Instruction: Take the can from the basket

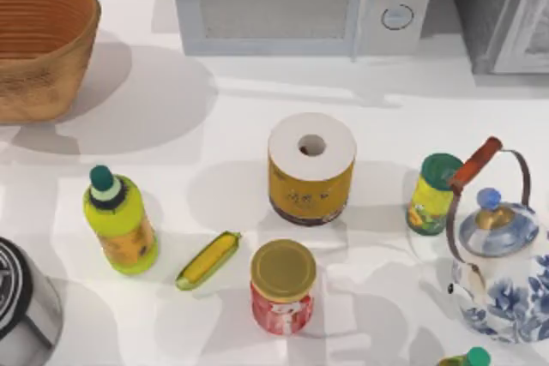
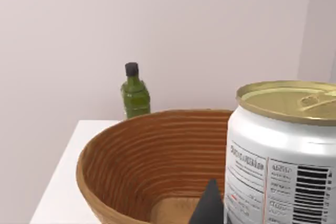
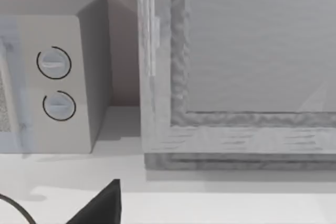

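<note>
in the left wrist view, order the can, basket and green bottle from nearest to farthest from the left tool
1. The can: right beside the left tool's dark fingertip, close to the camera.
2. The basket: beyond the can, its ribbed inside open towards the tool.
3. The green bottle: farthest, upright behind the basket's far rim, near the wall.

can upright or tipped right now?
Upright: in the left wrist view the can shows its gold top level, sides vertical, in front of the basket.

Glossy metal can with printed white side, ribbed woven wicker basket, smooth matt white table
</note>
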Tool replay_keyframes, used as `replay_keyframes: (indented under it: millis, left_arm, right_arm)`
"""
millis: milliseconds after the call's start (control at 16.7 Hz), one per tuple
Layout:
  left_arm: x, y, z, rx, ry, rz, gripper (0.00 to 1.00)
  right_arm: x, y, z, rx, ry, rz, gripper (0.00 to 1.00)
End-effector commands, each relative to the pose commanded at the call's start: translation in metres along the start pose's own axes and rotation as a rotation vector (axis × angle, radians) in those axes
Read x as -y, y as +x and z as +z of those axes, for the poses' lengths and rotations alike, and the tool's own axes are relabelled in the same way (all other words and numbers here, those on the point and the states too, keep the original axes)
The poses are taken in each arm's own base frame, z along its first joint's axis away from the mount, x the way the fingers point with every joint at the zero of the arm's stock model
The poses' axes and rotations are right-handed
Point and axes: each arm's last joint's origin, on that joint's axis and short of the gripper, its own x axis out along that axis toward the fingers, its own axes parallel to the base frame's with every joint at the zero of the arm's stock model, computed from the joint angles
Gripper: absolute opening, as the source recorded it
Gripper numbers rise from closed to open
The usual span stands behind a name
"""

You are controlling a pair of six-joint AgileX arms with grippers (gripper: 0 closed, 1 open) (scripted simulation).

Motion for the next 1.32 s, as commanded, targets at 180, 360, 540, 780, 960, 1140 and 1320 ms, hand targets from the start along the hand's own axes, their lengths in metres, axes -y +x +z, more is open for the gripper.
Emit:
replay_keyframes:
  millis: [180,360,540,780,960,1140,1320]
  left_arm:
    - [0.01,-0.029,-0.067,0.095,-0.024,-0.03,0.0]
    - [0.018,-0.036,-0.122,0.158,-0.04,-0.068,0.0]
    - [0.023,-0.034,-0.156,0.191,-0.047,-0.089,0.0]
    - [0.024,-0.032,-0.166,0.2,-0.048,-0.088,0.0]
    - [0.023,-0.032,-0.166,0.197,-0.046,-0.085,0.0]
    - [0.024,-0.032,-0.16,0.204,-0.039,-0.115,0.0]
    - [0.028,-0.032,-0.141,0.218,-0.011,-0.231,0.0]
  right_arm:
    - [0.0,0.0,0.0,0.0,0.0,0.0,1.0]
    - [0.0,0.0,0.0,0.0,0.0,0.0,1.0]
    - [0.0,0.0,0.0,0.0,0.0,0.0,1.0]
    - [0.0,0.0,0.0,0.0,0.0,0.0,1.0]
    - [0.0,0.0,0.0,0.0,0.0,0.0,1.0]
    - [0.0,0.0,0.0,0.0,0.0,0.0,1.0]
    - [0.0,0.0,0.0,0.0,0.0,0.0,1.0]
